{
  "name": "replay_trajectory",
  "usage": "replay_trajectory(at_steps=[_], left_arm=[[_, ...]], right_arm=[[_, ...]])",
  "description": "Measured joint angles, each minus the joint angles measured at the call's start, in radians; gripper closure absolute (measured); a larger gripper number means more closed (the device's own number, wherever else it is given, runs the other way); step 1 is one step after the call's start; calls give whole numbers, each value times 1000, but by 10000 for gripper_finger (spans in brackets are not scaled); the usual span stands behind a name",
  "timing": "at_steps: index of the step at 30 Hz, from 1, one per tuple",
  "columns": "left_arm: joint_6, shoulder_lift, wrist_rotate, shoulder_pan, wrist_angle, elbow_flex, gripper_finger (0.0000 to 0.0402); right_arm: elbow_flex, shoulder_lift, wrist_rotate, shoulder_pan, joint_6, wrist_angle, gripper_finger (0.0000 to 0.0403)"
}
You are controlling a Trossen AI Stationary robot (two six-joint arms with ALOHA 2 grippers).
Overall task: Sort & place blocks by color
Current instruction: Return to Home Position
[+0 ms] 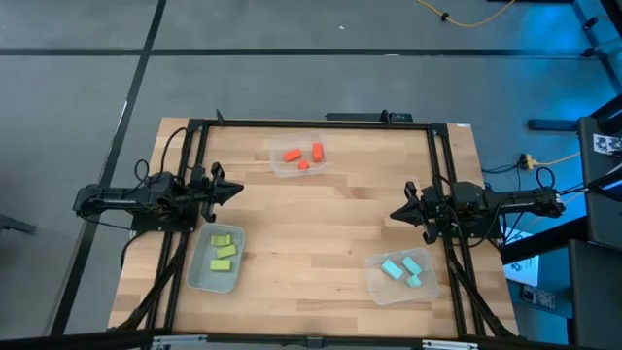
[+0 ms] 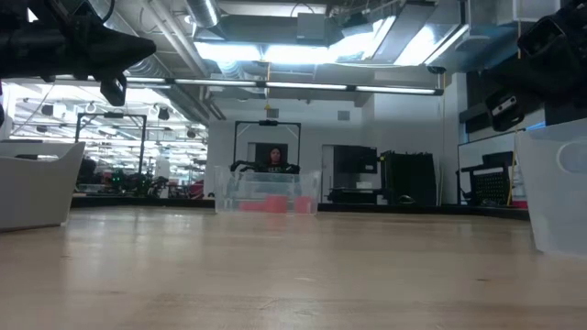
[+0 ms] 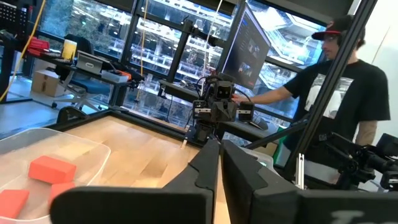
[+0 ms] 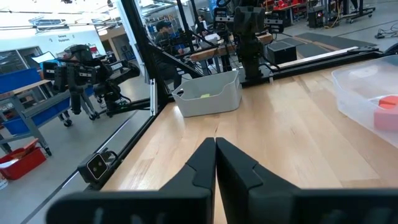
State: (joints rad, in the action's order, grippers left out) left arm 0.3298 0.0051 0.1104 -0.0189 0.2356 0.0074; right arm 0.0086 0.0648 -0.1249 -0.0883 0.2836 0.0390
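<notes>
- The three orange blocks point(image 1: 302, 156) lie loose in the top bin point(image 1: 280, 167), upper centre of the overhead frame.
- The three yellow-green blocks point(image 1: 224, 250) sit in the lower-left bin point(image 1: 208, 280), and the three cyan blocks point(image 1: 402, 269) in the lower-right bin point(image 1: 382, 291). I see no block out on the bare table point(image 1: 321, 224), so the sorting looks done to me.
- The left gripper point(image 1: 237, 191) hangs at middle left of the overhead frame, just above the yellow-green bin. Its fingers are pressed together with nothing between them.
- The right gripper point(image 1: 395, 214) mirrors it at middle right, just above the cyan bin, and is likewise closed and empty. Both are well clear of every block.
- I'd judge the blocks light, hard and stiff, with smooth faces that could slip under a weak pinch. Nothing about them looks fragile.
- The best hold would be across two flat, parallel sides at the middle of a block. Any with a curved face could twist out if taken on the curve.
- The clear bins look thin and light, so a nudge would likely slide one.
- I can make out no brand, label or writing on the blocks or bins.
- A person point(image 3: 348, 93) stands at a desk beyond the table, at the right of the left wrist picture.
</notes>
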Motion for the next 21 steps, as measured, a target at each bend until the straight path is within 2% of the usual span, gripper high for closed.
replay_trajectory(at_steps=[10, 21], left_arm=[[0, 0, 0, 0, 0, 0, 401], [0, 0, 0, 0, 0, 0, 386]], right_arm=[[0, 0, 0, 0, 0, 0, 386], [0, 0, 0, 0, 0, 0, 386]])
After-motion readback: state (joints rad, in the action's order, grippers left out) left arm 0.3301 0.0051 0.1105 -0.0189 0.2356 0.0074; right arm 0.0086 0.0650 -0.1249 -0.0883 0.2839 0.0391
